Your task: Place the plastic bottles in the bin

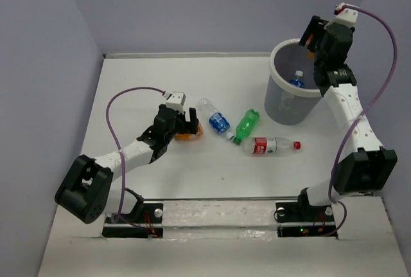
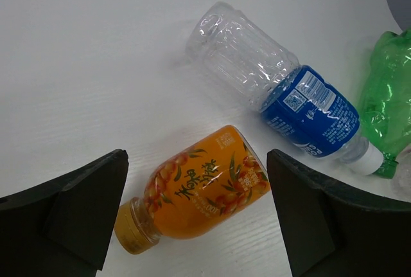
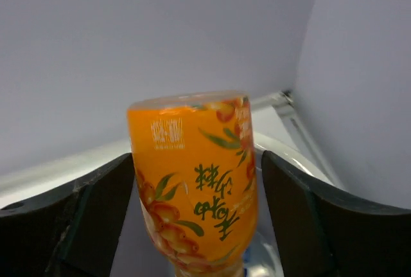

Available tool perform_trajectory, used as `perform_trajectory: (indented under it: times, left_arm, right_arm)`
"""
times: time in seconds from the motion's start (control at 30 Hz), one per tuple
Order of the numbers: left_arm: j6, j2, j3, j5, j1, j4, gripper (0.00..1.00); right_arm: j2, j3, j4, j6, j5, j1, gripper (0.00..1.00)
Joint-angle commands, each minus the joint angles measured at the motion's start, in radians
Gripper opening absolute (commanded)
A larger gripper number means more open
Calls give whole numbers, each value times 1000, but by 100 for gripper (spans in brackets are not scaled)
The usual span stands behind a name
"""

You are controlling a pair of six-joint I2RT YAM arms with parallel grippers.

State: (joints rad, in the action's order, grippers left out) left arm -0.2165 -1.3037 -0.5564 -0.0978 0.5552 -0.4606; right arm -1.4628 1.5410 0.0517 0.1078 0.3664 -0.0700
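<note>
Lying on its side on the bench [image 1: 160,78]: orange bottle [image 2: 199,190], between the left gripper [image 1: 187,123] jaws, which stand spread wide and clear of it. Beside it, also lying down: blue-labelled clear bottle [image 1: 215,117], green bottle [image 1: 246,125], red-labelled bottle [image 1: 270,146]. Bin [image 1: 286,111]: upright, far right, a blue-labelled bottle [image 1: 296,81] inside. Second orange bottle [image 3: 192,187]: cap down between the right gripper [image 3: 197,158] jaws over the bin's rim; whether clenched or released cannot be told.
</note>
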Motion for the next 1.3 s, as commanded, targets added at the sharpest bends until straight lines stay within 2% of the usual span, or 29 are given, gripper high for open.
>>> perform_trajectory:
  times: [0.0, 0.17, 0.27, 0.43, 0.5, 0.57, 0.63, 0.77, 0.9, 0.97, 1.27]
  left_arm:
    - [-18, 52, 10, 32, 11, -32, 99]
    - [-50, 63, -36, 7, 43, 26, 99]
    - [-40, 44, -85, -43, 66, 72, 99]
    - [-127, 70, -83, -152, 77, 111, 99]
    - [-142, 110, -91, -178, 77, 119, 99]
    - [-159, 162, -108, -207, 77, 141, 99]
    - [-159, 190, -111, -221, 77, 152, 99]
    - [-208, 192, -97, -301, 75, 210, 99]
    - [-224, 178, -88, -272, 75, 238, 99]
    - [-224, 188, -83, -266, 75, 252, 99]
    - [-231, 201, -77, -316, 75, 316, 99]
  right_arm:
    - [15, 59, 111, 30, -95, 26, 99]
    - [97, 47, 134, 104, -274, 26, 100]
    - [185, -54, 114, 159, -452, -46, 100]
    - [326, -298, -17, 176, -494, -299, 100]
    - [320, -366, -29, 164, -523, -402, 99]
    - [274, -381, -15, 130, -518, -465, 99]
    - [222, -384, 3, 104, -511, -476, 100]
    - [6, -288, 129, 35, -529, -485, 100]
    - [-149, -225, 169, 7, -515, -507, 100]
    - [-220, -202, 188, -8, -460, -534, 100]
    - [-415, -130, 197, 6, -420, -594, 100]
